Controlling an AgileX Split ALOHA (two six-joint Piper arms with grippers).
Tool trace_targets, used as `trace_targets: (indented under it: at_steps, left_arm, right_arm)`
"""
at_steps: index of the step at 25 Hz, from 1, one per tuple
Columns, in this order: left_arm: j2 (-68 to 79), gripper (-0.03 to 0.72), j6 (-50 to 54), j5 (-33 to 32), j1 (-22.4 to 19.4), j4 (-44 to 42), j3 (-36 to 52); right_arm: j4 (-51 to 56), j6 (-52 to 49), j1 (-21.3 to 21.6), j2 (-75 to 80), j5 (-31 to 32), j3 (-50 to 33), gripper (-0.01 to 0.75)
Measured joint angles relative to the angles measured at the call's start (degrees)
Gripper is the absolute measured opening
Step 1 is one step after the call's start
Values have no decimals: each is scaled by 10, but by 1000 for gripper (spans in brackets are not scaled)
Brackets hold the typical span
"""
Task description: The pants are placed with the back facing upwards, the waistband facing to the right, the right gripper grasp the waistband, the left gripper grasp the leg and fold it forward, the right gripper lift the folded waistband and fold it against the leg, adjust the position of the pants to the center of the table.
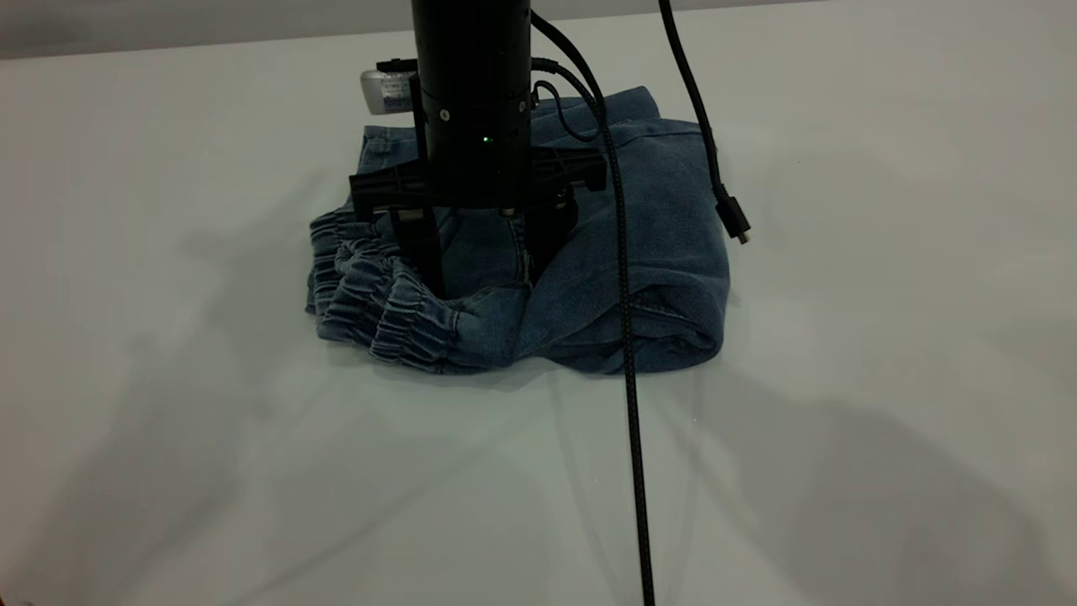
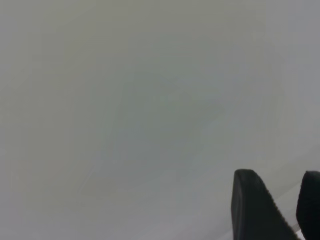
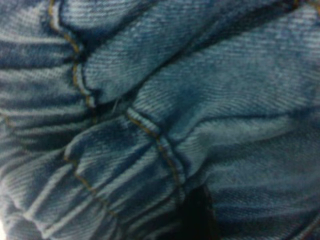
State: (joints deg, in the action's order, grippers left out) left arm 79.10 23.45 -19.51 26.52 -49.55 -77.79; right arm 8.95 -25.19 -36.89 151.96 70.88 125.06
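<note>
Pants (image 1: 589, 278) lie folded in a bundle on the table (image 1: 883, 337), roughly mid-width, toward the far edge. Waistband (image 1: 370, 295) is bunched at the bundle's front-left; a folded edge runs along the front-right. Right gripper (image 1: 484, 252) comes straight down onto the bundle from above, fingers spread, tips pressed into the cloth just behind the waistband. A cable (image 1: 627, 353) runs from the arm across the bundle's middle & on over the table toward the front. A 2nd cable (image 1: 715, 168) hangs right of the arm, its plug above the bundle's right edge. Left gripper (image 2: 287, 210) is elsewhere, over bare table.
</note>
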Motion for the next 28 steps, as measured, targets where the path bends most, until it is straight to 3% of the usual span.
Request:
trace_targets:
  at_steps: [7,14,28]
  left_arm:
    - [-14,239,0,0,0,0,0]
    - [-17,239,0,0,0,0,0]
    - [-46,239,0,4,0,1,0]
  right_arm:
    - [18,76,-19,0,-2,-1,488]
    - [18,76,-27,-16,-8,-3,488]
    - [-26,166,-26,-227,-7,-2,488]
